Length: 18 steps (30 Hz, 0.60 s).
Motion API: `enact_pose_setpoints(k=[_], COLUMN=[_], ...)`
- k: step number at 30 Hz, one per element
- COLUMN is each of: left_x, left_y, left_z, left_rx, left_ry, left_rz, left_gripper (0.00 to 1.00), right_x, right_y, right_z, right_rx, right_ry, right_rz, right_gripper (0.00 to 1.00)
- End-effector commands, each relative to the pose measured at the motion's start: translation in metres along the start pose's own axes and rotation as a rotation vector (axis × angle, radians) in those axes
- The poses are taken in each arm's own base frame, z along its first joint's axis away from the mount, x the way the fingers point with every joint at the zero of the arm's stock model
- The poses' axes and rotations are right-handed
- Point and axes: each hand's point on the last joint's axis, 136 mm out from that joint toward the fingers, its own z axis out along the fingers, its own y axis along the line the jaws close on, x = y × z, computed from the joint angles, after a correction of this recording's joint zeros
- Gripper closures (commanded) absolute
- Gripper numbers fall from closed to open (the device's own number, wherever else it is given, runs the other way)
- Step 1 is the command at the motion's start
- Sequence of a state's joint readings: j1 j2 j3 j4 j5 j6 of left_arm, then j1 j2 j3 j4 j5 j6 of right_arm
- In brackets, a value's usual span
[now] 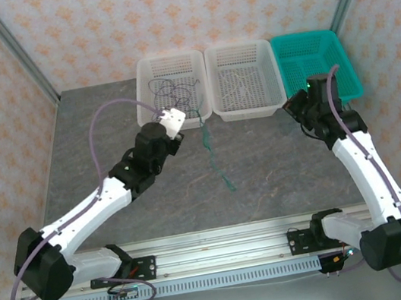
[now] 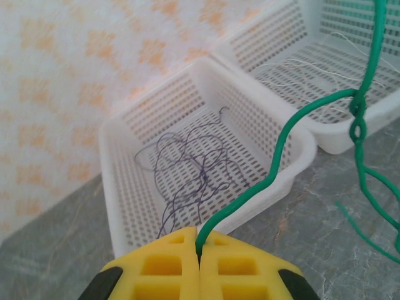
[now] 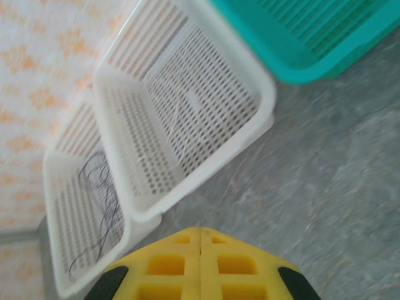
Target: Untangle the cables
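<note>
A: What's the green cable like?
B: Thin, kinked, knotted in several places. It trails over the table toward 6 o'clock from the left white basket, its end pinched in the clenched left hand.
A: The others?
B: The purplish cable lies loosely coiled in that basket, the white cable in the middle basket at 12 o'clock. The right hand is clenched, empty.
</note>
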<state>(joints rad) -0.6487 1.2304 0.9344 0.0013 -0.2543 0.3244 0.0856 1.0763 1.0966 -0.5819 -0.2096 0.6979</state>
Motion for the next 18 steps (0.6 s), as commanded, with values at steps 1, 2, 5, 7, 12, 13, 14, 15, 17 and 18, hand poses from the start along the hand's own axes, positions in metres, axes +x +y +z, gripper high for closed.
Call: enact_pose_setpoints(k=[1,2,5,7,12,13,14,15,17,18], left_x=[-0.009,-0.01,-0.011,-0.009,-0.005,-0.004,-0.004,-0.005,-0.006,-0.007], left_y=[0.001,-0.005,-0.008,-0.008,-0.013,-0.013,-0.014,-0.014,-0.016,-0.017], left_z=[-0.022,-0.025,-0.028,-0.026,-0.022,-0.021,-0.021,-0.021,-0.022,-0.022], left_rx=[0.065,0.103,0.127,0.118,0.135,0.136,0.138,0.14,0.153,0.157], left_ry=[-0.024,-0.042,-0.054,-0.04,-0.02,-0.015,-0.012,-0.012,-0.016,-0.022], left_rz=[-0.152,-0.16,-0.175,-0.169,-0.165,-0.166,-0.17,-0.173,-0.18,-0.183], left_gripper=[1.0,1.0,1.0,1.0,1.0,1.0,1.0,1.0,1.0,1.0], right_x=[0.008,0.021,0.061,0.089,0.138,0.141,0.142,0.141,0.139,0.138], right_y=[0.031,0.06,0.111,0.135,0.189,0.195,0.202,0.204,0.21,0.212], right_z=[0.004,0.003,-0.001,-0.003,-0.019,-0.023,-0.028,-0.031,-0.033,-0.033], right_rx=[-0.161,-0.306,-0.453,-0.493,-0.689,-0.721,-0.757,-0.774,-0.799,-0.799], right_ry=[0.047,0.115,0.228,0.291,0.376,0.371,0.35,0.324,0.28,0.259], right_rz=[-0.027,-0.037,-0.107,-0.17,-0.216,-0.22,-0.225,-0.232,-0.252,-0.268], right_gripper=[1.0,0.96,0.65,0.52,0.34,0.31,0.29,0.26,0.25,0.26])
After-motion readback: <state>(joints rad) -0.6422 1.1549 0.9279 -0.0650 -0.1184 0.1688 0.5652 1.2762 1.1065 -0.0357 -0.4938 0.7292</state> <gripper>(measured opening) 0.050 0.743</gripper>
